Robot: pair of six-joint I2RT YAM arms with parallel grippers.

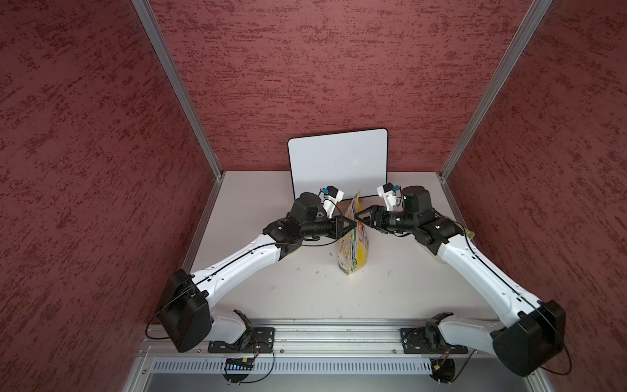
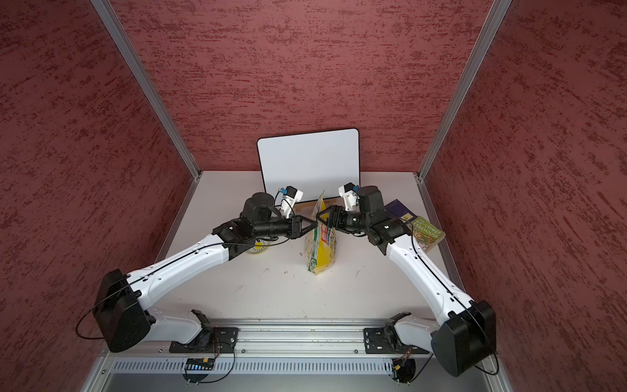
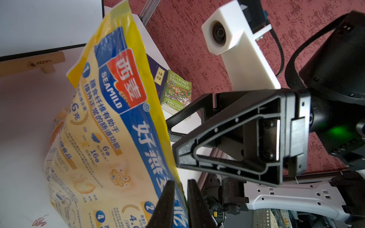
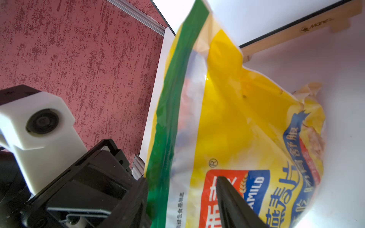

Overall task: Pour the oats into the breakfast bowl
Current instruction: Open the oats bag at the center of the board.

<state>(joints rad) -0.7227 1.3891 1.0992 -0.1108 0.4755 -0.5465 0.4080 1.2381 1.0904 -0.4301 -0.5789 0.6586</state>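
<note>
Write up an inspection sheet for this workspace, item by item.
Surface: white table, with a few small marks and specks.
Job's things: oats pouch standing mid-table; breakfast bowl mostly hidden under the left arm.
Clutter: green book and dark book beside the right arm; whiteboard on a wooden stand at the back.
Grippers: left gripper straddles the pouch's edge with a narrow gap, grip unclear; right gripper has its jaws apart at the pouch's upper part.
Cables: black loops at both arm bases.
Surroundings: red textured walls, aluminium posts.
</note>
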